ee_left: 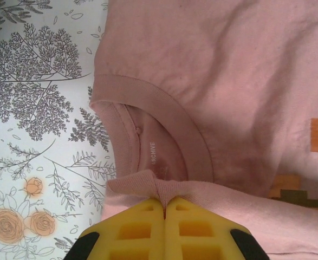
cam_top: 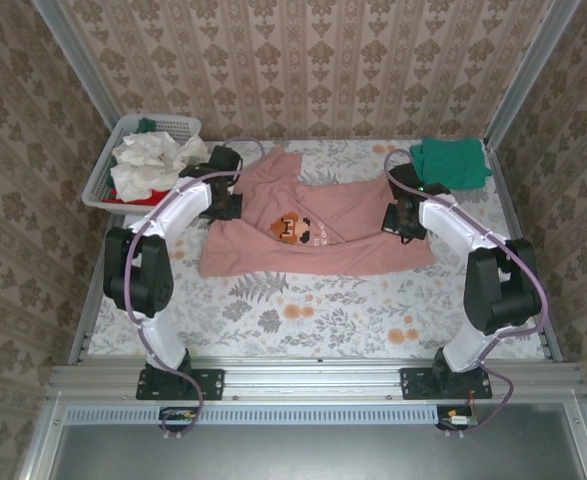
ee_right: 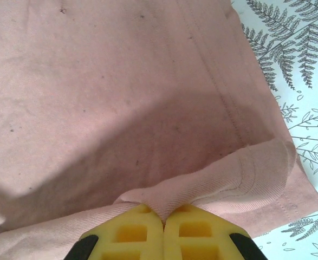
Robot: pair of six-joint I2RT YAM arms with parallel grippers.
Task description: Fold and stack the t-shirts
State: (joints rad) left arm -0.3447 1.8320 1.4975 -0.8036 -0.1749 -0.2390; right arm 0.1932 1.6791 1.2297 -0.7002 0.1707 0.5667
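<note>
Shirt: dusty-pink cloth t-shirt with pixel figure, spread across flowered surface.
Left jaws: clamped on fabric beside its collar.
Right jaws: clamped on its hemmed edge.

The pink t-shirt bears a brown-and-orange pixel figure. The teal t-shirt is plain. The tablecloth is pale with grey ferns and orange flowers. The white basket holds white and perhaps red cloth.

Beige damask wallpaper surrounds a floral-patterned table with metal rails.
</note>
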